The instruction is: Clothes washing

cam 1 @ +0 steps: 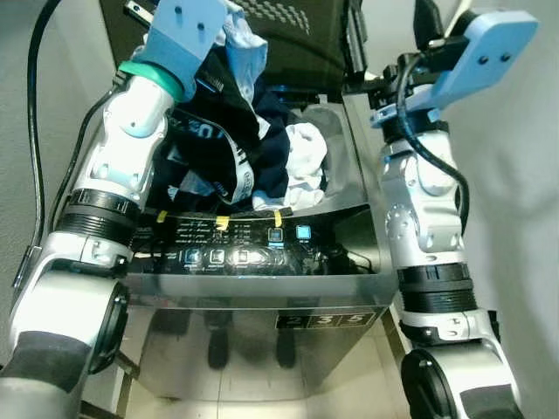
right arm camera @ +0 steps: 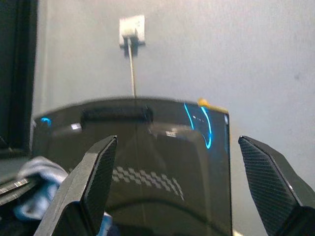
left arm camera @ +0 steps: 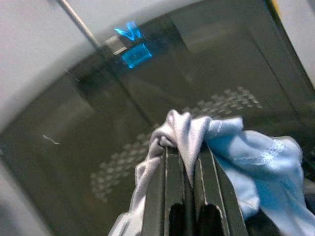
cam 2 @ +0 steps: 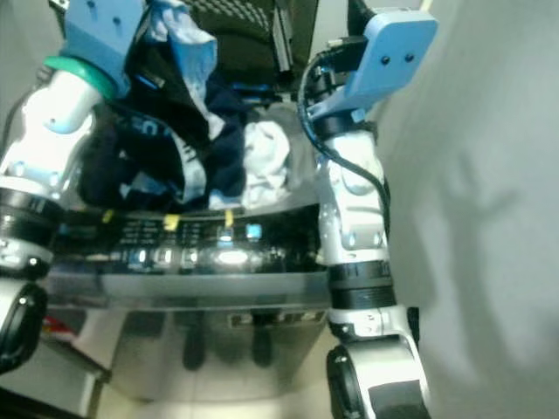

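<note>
We stand over the silver top-loading washing machine (cam 1: 262, 340) with both arms raised above its open mouth. Our left gripper (left arm camera: 184, 162) is pinched tight on a fold of pale blue and white cloth (left arm camera: 231, 157), and below it hangs a tangled bundle of dark navy and white clothes (cam 1: 236, 148) — part of it already sagging into the drum directly beneath the fingers. We judge the bundle is held high so the trailing ends can clear the rim before we let go. Beyond the gripper stands the dark tinted lid with its checkered pattern (left arm camera: 147, 123), propped upright, which keeps the opening free. Our right gripper (right arm camera: 182, 182) holds nothing, its two black fingers spread wide, poised beside the load and facing the same lid, perhaps ready to push stragglers in. Nearer us than the clothes lies the glossy black control panel with lit blue buttons (cam 1: 253, 249). Loading looks to be underway — a sleeve could still catch on the rim.
</note>
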